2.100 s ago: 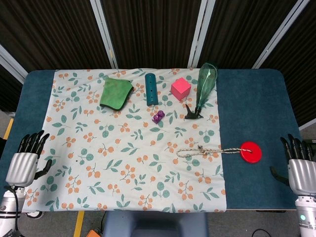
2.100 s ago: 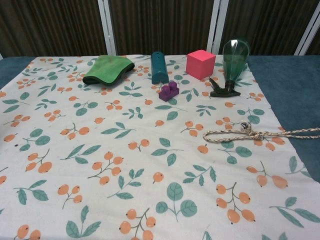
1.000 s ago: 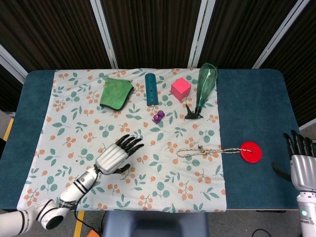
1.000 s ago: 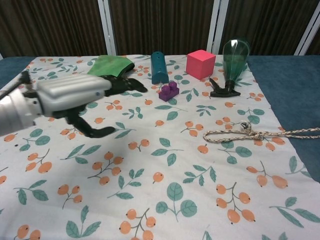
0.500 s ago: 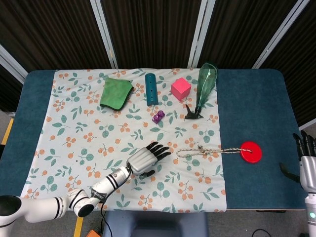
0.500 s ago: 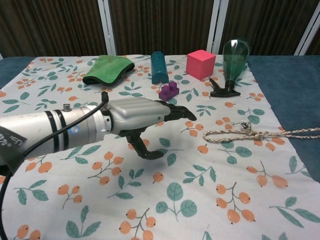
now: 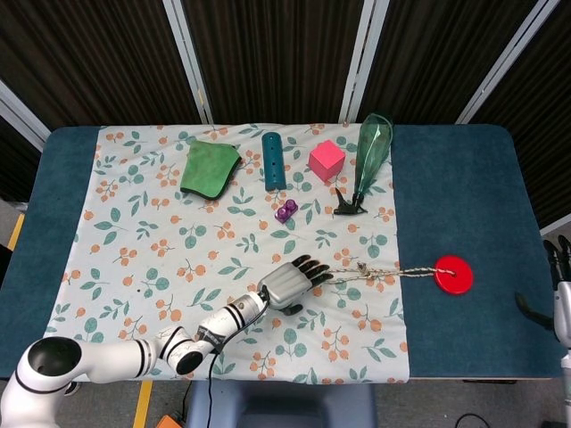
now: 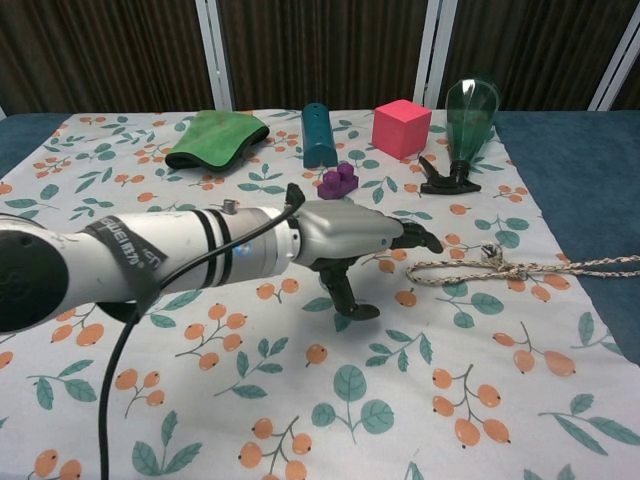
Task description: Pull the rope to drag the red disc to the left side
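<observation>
The red disc (image 7: 452,274) lies flat on the blue table at the right, out of the chest view. A braided rope (image 7: 370,273) runs from it leftward onto the floral cloth and ends in a loop with a knot (image 8: 494,262). My left hand (image 7: 293,282) reaches across the cloth with fingers spread, its fingertips (image 8: 424,240) just short of the rope's loop end, holding nothing. My right hand (image 7: 562,294) shows only at the right edge of the head view, off the table; I cannot make out how its fingers lie.
At the back of the cloth lie a green cloth pad (image 7: 209,168), a teal cylinder (image 7: 273,160), a pink cube (image 7: 326,160), a green spray bottle (image 7: 368,162) on its side and a purple brick (image 7: 285,210). The floral cloth (image 7: 134,250) covers the table's left and middle.
My left hand has swept from the table's left edge rightward across the cloth to the rope's loop end. My right hand has drawn back toward the right edge of view.
</observation>
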### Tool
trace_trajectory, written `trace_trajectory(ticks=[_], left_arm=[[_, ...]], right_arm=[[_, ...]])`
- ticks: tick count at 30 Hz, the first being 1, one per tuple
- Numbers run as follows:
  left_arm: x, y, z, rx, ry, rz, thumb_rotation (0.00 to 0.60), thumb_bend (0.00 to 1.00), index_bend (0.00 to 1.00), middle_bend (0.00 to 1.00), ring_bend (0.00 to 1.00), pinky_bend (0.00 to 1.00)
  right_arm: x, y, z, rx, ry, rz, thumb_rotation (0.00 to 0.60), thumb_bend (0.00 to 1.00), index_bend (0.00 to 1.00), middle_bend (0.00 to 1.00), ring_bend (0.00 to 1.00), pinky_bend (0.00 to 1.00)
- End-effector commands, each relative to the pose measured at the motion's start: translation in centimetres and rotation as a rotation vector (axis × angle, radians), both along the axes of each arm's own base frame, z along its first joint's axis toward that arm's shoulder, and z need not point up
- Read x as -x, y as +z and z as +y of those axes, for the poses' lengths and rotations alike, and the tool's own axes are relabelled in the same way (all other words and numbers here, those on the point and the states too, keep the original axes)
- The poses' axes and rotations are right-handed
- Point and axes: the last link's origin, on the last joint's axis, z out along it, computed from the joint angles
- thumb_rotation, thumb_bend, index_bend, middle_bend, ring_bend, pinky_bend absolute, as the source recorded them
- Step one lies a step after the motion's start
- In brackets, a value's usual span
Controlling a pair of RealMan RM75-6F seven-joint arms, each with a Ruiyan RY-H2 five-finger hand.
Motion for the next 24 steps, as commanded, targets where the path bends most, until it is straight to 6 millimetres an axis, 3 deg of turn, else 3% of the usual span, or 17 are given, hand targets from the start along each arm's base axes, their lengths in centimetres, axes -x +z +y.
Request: trace_trajectory(ticks=[1,15,24], left_arm=[[-0.5,-0.6,0.2,0.005,-0.002,0.011,0.6,0.38,0.0,0.0,0.0,0.03],[-0.5,-2.5,1.2,-0.029,-0.023,0.115,0.6,0.38,0.03,0.0,0.0,0.02],[-0.2,-2.6,1.2,-0.043,-0.018,0.128,0.6,0.39,0.22,0.0,0.0,0.02]], right_arm=[[0.1,0.2,0.1,0.005,-0.004,-0.001,0.6,0.37,0.0,0.0,0.0,0.0],[0.6,0.5,0.2,0.02,-0.007,-0.013,0.6,0.37,0.0,0.0,0.0,0.0],[0.8,0.7,0.3,0.027,-0.014,-0.013,0.6,0.37,0.0,0.0,0.0,0.0]])
